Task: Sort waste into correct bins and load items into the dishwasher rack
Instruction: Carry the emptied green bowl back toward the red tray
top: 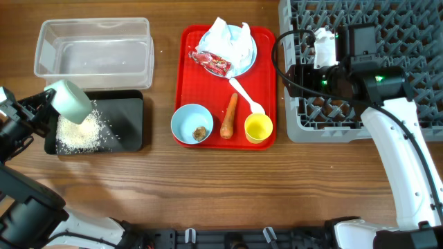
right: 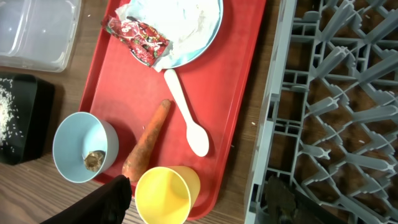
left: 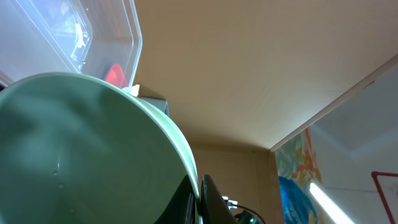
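My left gripper [top: 50, 105] is shut on the rim of a mint bowl [top: 69, 99], which it holds tipped over the black tray [top: 131, 117]. White rice grains [top: 82, 133] lie heaped in that tray. In the left wrist view the bowl [left: 81, 155] fills the lower left of the frame, with its rim pinched in my left gripper [left: 200, 202]. On the red tray [top: 266, 41] are a plate [top: 248, 55] with a crumpled napkin [top: 225, 38], a red wrapper [top: 213, 63], a white spoon [top: 246, 95], a carrot [top: 230, 116], a yellow cup [top: 258, 128] and a blue bowl [top: 187, 119] holding a brown lump [top: 200, 133]. My right gripper [top: 313, 72] hangs open and empty above the grey rack's [top: 387, 28] left edge.
The clear tub [top: 93, 45] stands behind the black tray, with only a few specks in it. The rack [right: 329, 93] sits close against the red tray's [right: 124, 93] right side. In the right wrist view the yellow cup [right: 165, 196] lies below my right gripper [right: 196, 202].
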